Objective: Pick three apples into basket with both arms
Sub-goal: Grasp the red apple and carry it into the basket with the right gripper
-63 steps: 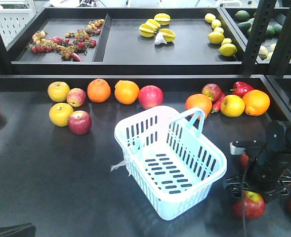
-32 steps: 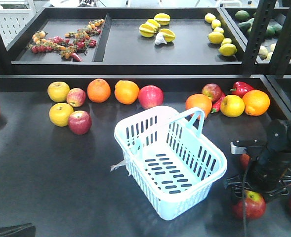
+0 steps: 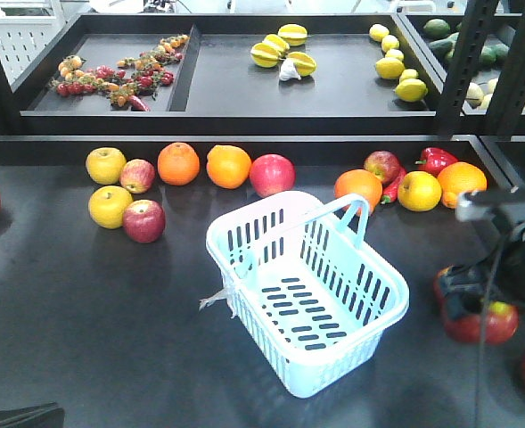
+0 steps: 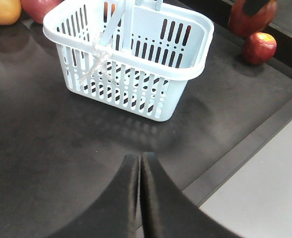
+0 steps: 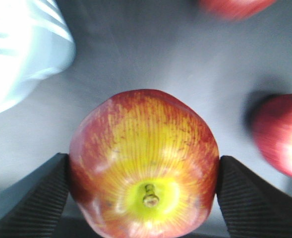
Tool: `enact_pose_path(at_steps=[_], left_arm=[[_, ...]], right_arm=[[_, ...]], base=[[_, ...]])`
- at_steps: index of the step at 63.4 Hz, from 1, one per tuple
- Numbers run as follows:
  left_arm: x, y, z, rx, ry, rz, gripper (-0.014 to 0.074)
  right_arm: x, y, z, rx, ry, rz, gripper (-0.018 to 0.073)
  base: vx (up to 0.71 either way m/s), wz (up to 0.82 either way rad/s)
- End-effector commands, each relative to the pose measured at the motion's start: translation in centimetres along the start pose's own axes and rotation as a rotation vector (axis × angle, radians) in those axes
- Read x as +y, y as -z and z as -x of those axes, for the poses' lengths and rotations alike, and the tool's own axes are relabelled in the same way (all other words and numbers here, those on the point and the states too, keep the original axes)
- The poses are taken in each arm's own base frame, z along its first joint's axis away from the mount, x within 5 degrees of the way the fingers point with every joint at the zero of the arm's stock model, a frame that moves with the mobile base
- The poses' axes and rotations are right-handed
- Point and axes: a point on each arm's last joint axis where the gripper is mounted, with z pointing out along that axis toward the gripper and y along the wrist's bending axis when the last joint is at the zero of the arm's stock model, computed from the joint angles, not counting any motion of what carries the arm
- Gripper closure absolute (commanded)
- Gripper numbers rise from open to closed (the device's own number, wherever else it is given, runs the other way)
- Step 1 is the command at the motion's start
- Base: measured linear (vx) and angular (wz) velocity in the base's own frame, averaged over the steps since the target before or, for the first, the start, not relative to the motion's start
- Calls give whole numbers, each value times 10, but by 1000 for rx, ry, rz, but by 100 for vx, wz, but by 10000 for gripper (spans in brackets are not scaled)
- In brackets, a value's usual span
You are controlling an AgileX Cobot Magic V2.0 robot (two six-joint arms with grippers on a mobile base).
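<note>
One apple (image 5: 143,158) pinched across its widest girth between the ribbed pads of the right hand (image 5: 143,198), stem end up toward the camera, just right of the basket (image 3: 396,287), seemingly clear of the table (image 3: 93,303). Probably firm, fairly heavy, waxy and slippery, easily bruised; best held at the equator, as now. Left hand (image 4: 140,193) pressed together, empty, apart from the basket on its right.

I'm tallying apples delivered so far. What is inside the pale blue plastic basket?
No fruit: the pale blue slotted plastic basket shows only its bare slotted floor. Its rim hides the near inner wall. The right claw grips a red-and-yellow apple outside it.
</note>
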Motion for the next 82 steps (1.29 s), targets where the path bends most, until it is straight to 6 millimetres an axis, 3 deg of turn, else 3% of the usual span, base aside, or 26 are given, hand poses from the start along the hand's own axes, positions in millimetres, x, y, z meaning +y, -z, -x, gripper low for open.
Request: enact_pose_path(at_steps=[1, 9, 23, 48, 55, 71, 82], left_arm=[[-1, 3, 13, -81, 24, 5, 604], [-1, 3, 13, -81, 24, 5, 604], [-1, 3, 13, -81, 24, 5, 604], [-1, 3, 13, -81, 24, 5, 604], [-1, 3, 13, -81, 24, 5, 604], [-1, 3, 13, -78, 24, 4, 604], [-1, 3, 13, -78, 24, 4, 604]], right_arm=[[6, 38, 0, -156, -10, 38, 347], [20, 50, 1, -239, -3, 185, 345], [42, 50, 16, -345, 3, 445, 343], [107, -9, 51, -287, 141, 514, 313], [115, -19, 58, -260, 192, 498, 248], [114, -22, 61, -260, 222, 486, -49], [114, -23, 60, -245, 239, 481, -97]], base=[[0, 0], [0, 0], [0, 0], [0, 0], [0, 0], [0, 0], [0, 0]])
